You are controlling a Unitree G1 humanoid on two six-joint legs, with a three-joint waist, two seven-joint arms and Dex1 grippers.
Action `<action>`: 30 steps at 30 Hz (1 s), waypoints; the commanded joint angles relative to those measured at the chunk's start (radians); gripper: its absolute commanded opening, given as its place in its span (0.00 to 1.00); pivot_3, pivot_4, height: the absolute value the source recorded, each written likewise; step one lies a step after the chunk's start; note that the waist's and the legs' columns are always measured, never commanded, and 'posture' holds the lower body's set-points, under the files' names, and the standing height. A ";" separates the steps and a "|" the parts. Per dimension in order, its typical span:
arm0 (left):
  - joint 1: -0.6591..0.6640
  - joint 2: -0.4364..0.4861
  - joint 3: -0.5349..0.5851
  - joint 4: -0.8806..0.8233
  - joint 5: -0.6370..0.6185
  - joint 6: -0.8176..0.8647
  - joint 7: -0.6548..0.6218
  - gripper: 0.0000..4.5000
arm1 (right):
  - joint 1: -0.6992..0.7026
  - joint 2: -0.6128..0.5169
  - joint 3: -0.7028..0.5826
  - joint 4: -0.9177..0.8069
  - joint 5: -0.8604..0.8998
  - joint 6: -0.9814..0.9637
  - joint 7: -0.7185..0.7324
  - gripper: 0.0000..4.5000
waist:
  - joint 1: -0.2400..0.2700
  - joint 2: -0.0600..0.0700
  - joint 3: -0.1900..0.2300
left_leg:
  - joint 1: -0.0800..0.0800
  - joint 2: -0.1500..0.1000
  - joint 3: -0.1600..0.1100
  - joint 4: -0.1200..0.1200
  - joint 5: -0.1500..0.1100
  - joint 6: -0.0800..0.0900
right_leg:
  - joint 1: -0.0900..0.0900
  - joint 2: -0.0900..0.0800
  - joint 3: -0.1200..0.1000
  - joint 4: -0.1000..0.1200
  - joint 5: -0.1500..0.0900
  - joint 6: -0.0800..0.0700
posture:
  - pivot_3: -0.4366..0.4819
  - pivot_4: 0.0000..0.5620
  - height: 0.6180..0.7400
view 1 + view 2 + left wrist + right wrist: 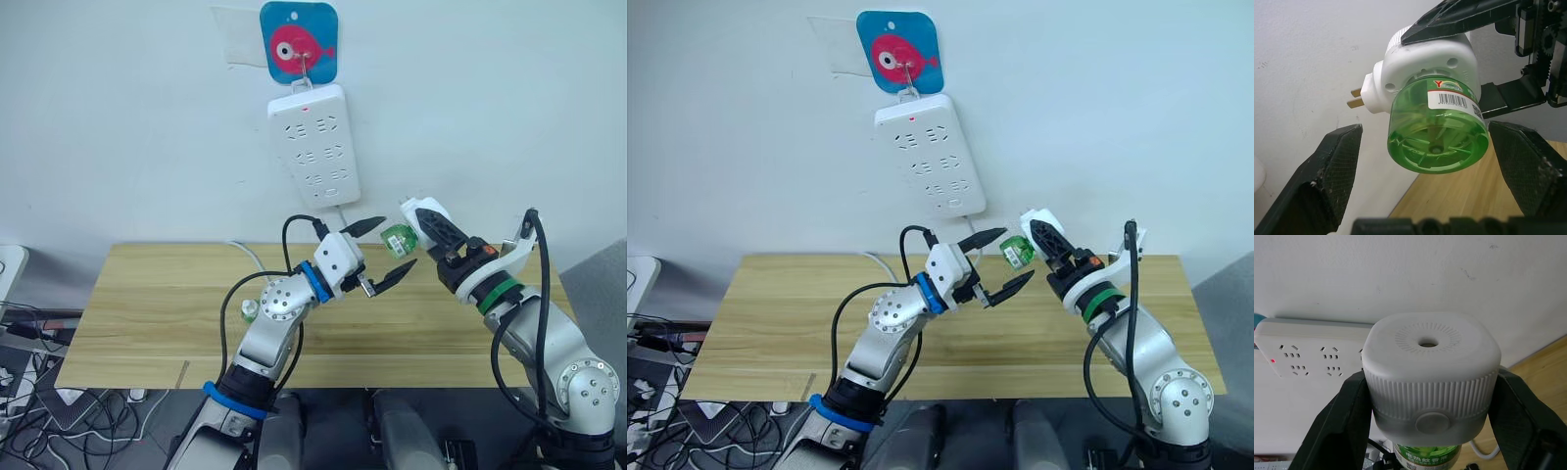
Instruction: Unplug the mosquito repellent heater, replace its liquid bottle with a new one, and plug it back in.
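Heater held in mid-air, right of centre in the head views: the right gripper has its jaws closed on the white mosquito repellent heater, above the far edge of the wooden counter and below the lower right corner of the white power strip hanging on the wall. A green liquid bottle is still screwed into the heater, pointing toward the left gripper. In the left wrist view the bottle's round green base faces the camera, with a barcode label on its side and the heater's two metal prongs sticking out toward the wall. The left gripper's jaws are spread wide, one finger on each side of the bottle and apart from it. A second small green bottle lies on the counter beside the left arm. A blue plaque with a pink fish hangs above the power strip, whose red light is lit
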 commanded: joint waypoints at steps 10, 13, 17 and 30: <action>-0.010 -0.021 -0.003 -0.028 -0.017 -0.031 0.001 0.49 | 0.005 -0.009 0.008 -0.051 0.013 -0.024 0.013 0.65 | 0.000 0.000 0.000 | 0.000 0.000 0.000 0.001 0.000 0.000 | 0.000 0.000 0.000 0.000 0.000 0.000 | 0.59 0.48 1.00; -0.017 -0.027 -0.007 -0.023 -0.014 -0.031 0.004 0.49 | 0.010 -0.007 0.012 -0.048 0.004 -0.024 0.015 0.65 | 0.000 0.000 0.000 | 0.000 0.000 0.000 0.001 0.000 0.000 | 0.000 0.000 0.000 0.001 0.000 0.000 | 0.60 0.48 1.00; -0.018 -0.028 -0.013 -0.022 -0.010 -0.026 0.002 0.49 | 0.018 -0.002 0.020 -0.050 -0.006 -0.025 0.014 0.65 | 0.000 0.000 0.000 | 0.000 0.000 0.000 0.001 0.000 0.000 | 0.000 0.000 0.000 0.001 0.000 0.000 | 0.60 0.47 1.00; -0.012 -0.024 -0.017 -0.035 0.004 -0.043 0.010 0.65 | 0.017 0.002 0.020 -0.048 -0.018 -0.035 0.011 0.65 | 0.000 0.000 0.000 | 0.000 0.000 0.000 0.002 0.000 0.000 | 0.000 0.000 0.000 0.001 0.000 0.000 | 0.60 0.46 1.00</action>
